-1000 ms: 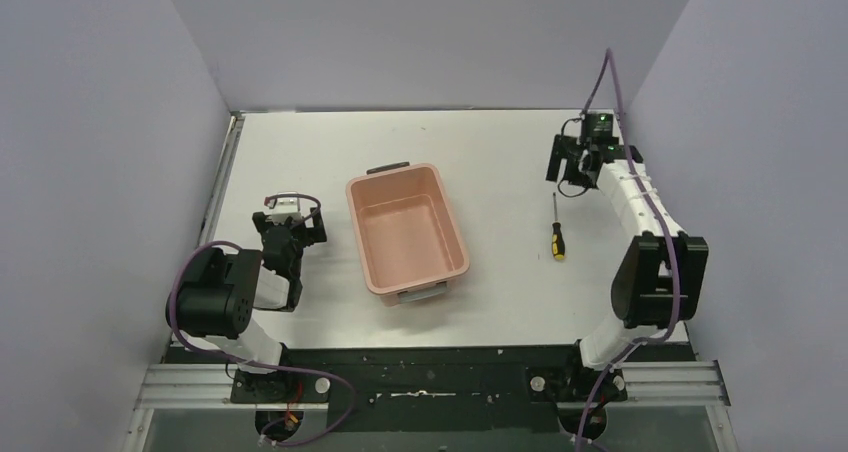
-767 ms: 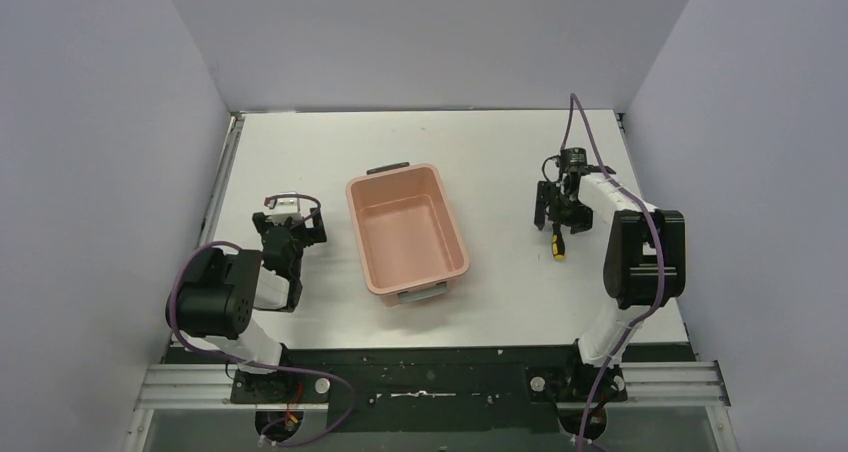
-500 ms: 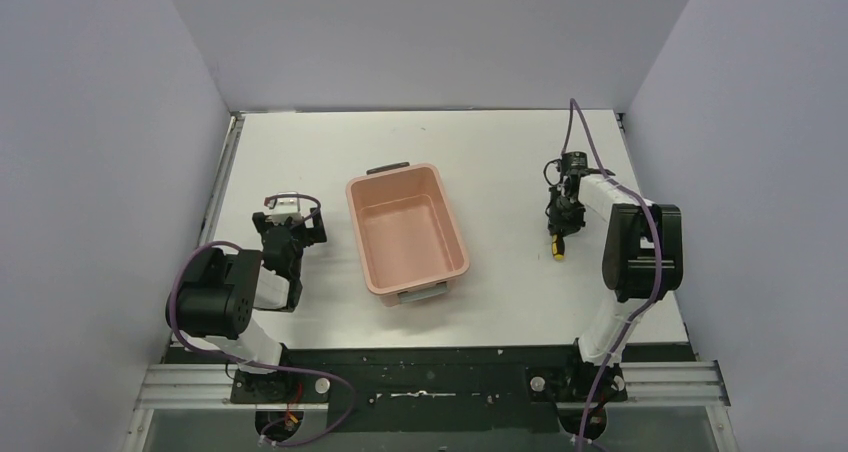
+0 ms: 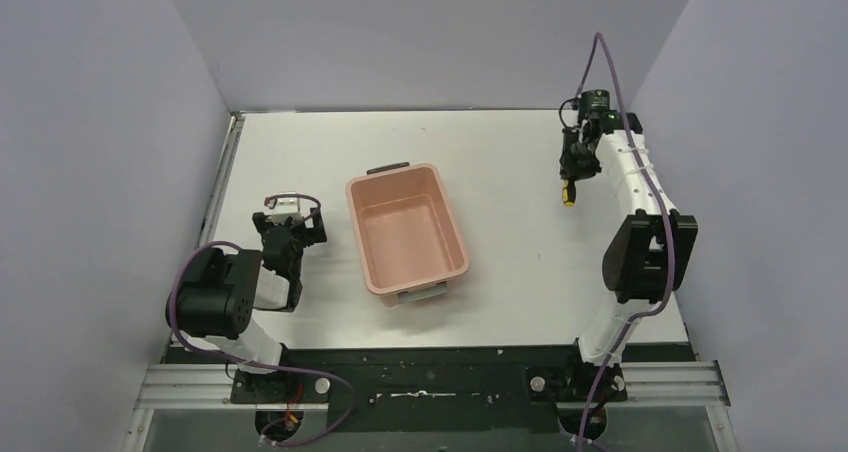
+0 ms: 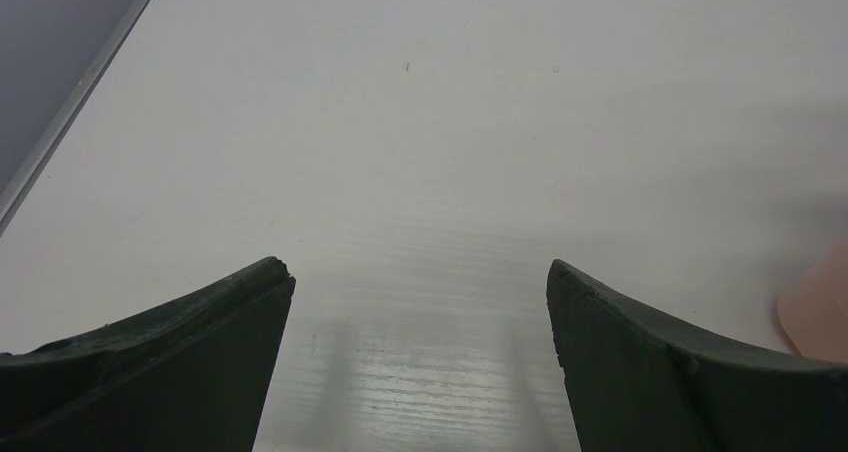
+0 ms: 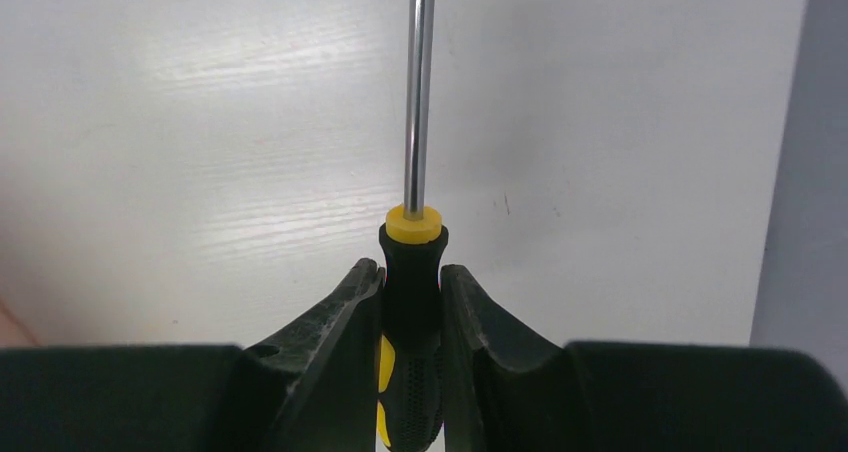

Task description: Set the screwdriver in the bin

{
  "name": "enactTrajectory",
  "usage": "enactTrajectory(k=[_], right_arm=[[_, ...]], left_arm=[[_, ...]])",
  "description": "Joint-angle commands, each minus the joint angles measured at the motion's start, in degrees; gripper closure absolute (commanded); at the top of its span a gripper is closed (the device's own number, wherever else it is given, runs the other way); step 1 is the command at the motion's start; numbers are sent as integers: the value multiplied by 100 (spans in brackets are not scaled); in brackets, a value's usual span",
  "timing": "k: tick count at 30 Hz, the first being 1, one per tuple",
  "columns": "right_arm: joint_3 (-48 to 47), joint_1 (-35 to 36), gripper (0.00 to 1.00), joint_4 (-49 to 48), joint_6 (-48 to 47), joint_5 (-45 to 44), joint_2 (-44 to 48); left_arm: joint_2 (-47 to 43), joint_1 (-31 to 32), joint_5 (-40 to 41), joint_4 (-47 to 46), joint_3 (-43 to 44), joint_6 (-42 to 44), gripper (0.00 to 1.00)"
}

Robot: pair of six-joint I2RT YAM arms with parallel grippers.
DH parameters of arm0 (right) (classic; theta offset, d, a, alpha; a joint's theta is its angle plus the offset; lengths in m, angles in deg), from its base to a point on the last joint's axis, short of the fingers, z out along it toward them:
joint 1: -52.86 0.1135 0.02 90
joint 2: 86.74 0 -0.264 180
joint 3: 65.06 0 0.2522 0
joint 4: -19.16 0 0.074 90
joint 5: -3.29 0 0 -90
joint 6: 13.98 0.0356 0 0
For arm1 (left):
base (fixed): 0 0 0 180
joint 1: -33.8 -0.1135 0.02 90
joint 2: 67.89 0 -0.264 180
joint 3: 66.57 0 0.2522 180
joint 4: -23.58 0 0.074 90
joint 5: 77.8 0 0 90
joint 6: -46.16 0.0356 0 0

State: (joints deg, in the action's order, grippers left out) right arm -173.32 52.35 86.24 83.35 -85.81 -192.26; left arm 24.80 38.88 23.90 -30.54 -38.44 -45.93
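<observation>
The screwdriver (image 4: 568, 190) hangs lifted off the table at the far right, its yellow end toward the near side. My right gripper (image 4: 573, 165) is shut on it. In the right wrist view the fingers (image 6: 345, 302) clamp the black handle of the screwdriver (image 6: 412, 257) just behind its yellow collar, and the metal shaft points away over the white table. The salmon-pink bin (image 4: 405, 234) stands in the middle with nothing in it, well left of the right gripper. My left gripper (image 4: 290, 224) rests low beside the bin's left side, open, with only table between its fingers (image 5: 230, 312).
Grey walls close in the table on three sides, and the right wall (image 6: 815, 172) is close to the held screwdriver. A metal rail (image 4: 228, 172) runs along the table's left edge. A corner of the bin (image 5: 818, 312) shows at the left wrist view's right edge.
My right gripper came down onto the screwdriver, shut on its handle, and has lifted it up and back toward the far right. The left arm and the bin have not moved.
</observation>
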Motion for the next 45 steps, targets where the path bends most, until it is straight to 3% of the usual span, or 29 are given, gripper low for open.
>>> enactTrajectory(k=[1,5,8,13,19,27,35,37,42,45], right_arm=[[-1250,339,100,1233,346,-53,570],[-2207,992,100,1601,829,-146,523],[-2471,1926,100,1298,1097,284,572],[-2731,3770,100,568,1555,223,415],[-2364,4943,100,227,1779,-356,56],[-573,5236,100,-690,1910,-12,-569],[49,5237,99,-1375,2050,-364,-1209],[42,5229,91,-1345,2053,-441,-1382],[-18,5267,58,-1205,2073,-567,-1370],[-139,5290,53,-1120,2055,-743,-1135]], left_arm=[[-47,-34,-53,-140,13,56,3],[-42,-34,-56,-145,13,58,3],[-48,-34,-58,-139,13,53,3],[-49,-34,-52,-144,13,58,3],[-48,-34,-57,-146,14,59,3],[-42,-34,-59,-140,13,51,3],[-42,-34,-57,-139,13,53,3],[-46,-34,-54,-145,13,53,3],[-48,-38,-54,-138,13,57,3],[-42,-29,-59,-143,13,56,3]])
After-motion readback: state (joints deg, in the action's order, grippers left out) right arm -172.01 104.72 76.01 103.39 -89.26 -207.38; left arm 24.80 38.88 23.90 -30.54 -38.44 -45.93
